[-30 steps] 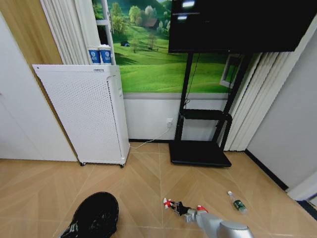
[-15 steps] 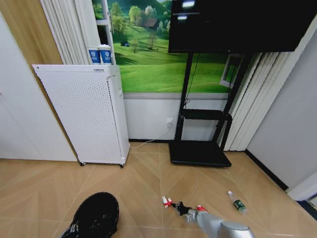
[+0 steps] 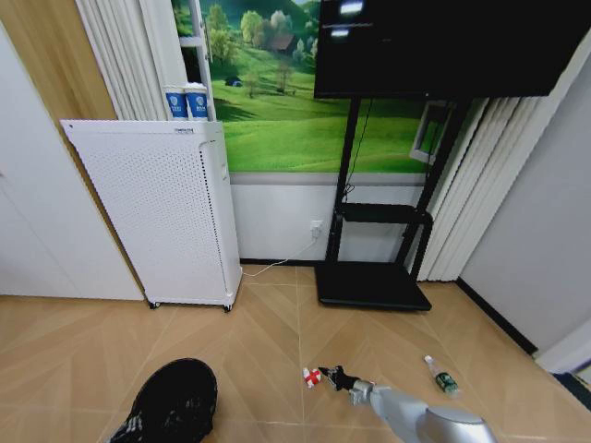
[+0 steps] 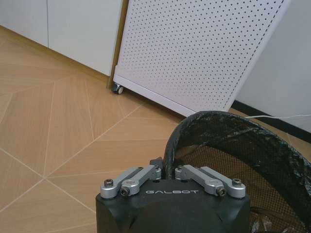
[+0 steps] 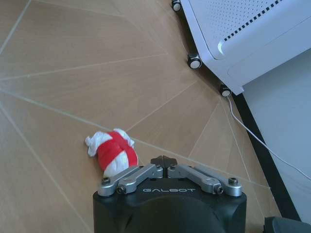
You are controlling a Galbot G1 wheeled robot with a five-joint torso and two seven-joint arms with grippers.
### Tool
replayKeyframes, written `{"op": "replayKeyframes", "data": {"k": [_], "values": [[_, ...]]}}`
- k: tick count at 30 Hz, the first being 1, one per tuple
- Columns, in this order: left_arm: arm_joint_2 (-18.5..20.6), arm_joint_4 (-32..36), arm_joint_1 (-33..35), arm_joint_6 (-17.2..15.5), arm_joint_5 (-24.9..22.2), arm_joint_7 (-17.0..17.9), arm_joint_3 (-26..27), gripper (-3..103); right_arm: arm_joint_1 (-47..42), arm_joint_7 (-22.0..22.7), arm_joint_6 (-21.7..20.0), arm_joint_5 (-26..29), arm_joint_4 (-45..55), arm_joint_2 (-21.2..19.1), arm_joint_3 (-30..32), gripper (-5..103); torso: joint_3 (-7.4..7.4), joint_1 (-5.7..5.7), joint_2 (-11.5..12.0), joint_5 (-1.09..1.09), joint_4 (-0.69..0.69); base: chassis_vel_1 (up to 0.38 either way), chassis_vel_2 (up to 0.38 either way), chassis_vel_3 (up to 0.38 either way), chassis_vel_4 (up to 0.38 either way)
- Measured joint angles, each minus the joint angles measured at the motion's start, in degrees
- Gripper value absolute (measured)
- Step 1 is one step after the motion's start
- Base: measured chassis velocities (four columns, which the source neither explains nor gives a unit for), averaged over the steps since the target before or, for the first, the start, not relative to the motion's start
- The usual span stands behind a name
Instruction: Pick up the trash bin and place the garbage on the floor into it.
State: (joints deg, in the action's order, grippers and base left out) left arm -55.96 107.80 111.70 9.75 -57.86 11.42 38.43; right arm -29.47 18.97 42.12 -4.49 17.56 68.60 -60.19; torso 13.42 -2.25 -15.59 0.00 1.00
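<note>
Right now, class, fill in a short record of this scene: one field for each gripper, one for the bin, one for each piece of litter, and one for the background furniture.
left gripper: shut on the rim of the round black bag-lined trash bin
right gripper: low over the herringbone wood floor, beside the red-and-white crumpled piece; finger state unclear
red-and-white crumpled piece: lying on the floor
clear plastic bottle with green label: on its side on the floor, to the robot's right
furniture: white perforated cabinet on castors; black TV stand
</note>
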Motion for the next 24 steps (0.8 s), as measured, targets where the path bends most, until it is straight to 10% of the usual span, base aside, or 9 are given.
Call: {"op": "replayKeyframes", "data": {"k": [24], "values": [[-0.15, 0.02, -0.7, -0.28, 0.24, 0.47, -0.59, 6, 0.05, 0.62, -0.08, -2.89, -1.36, 0.06, -0.43, 91, 0.0, 0.0, 0.0, 0.0, 0.0, 0.0, 0.0, 0.0, 0.0]]}}
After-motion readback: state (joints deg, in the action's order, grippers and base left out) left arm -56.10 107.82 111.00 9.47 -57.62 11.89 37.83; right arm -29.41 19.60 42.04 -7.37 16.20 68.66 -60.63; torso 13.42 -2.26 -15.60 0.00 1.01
